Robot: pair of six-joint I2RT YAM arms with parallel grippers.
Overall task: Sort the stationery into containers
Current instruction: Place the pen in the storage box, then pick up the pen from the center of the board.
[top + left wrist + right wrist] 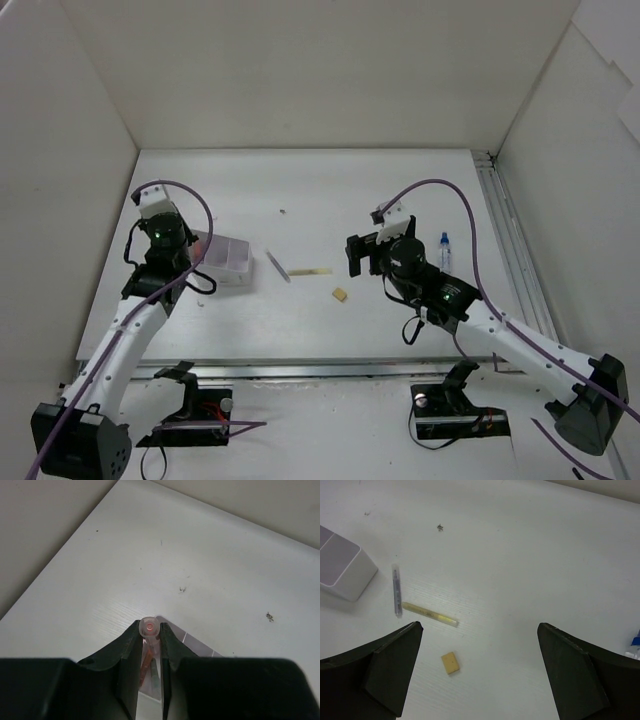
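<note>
My left gripper (150, 628) is shut on a pink-red pen (149, 627), whose clear end shows between the fingertips. It hangs over the white box (200, 648), where a grey-green pen (155, 674) shows between the jaws. In the top view the left gripper (203, 264) is at the left end of the box (232, 262). My right gripper (480, 625) is open and empty above the table. Ahead of it lie a tan eraser (450, 662), a yellow pen (430, 614) and a purple pen (396, 590). The off-white eraser is out of view.
A small blue-capped bottle (444, 250) stands right of the right gripper (356, 256). White walls close in the table on the left, back and right. A metal rail (510, 250) runs along the right edge. The box corner (342, 570) shows at the left of the right wrist view.
</note>
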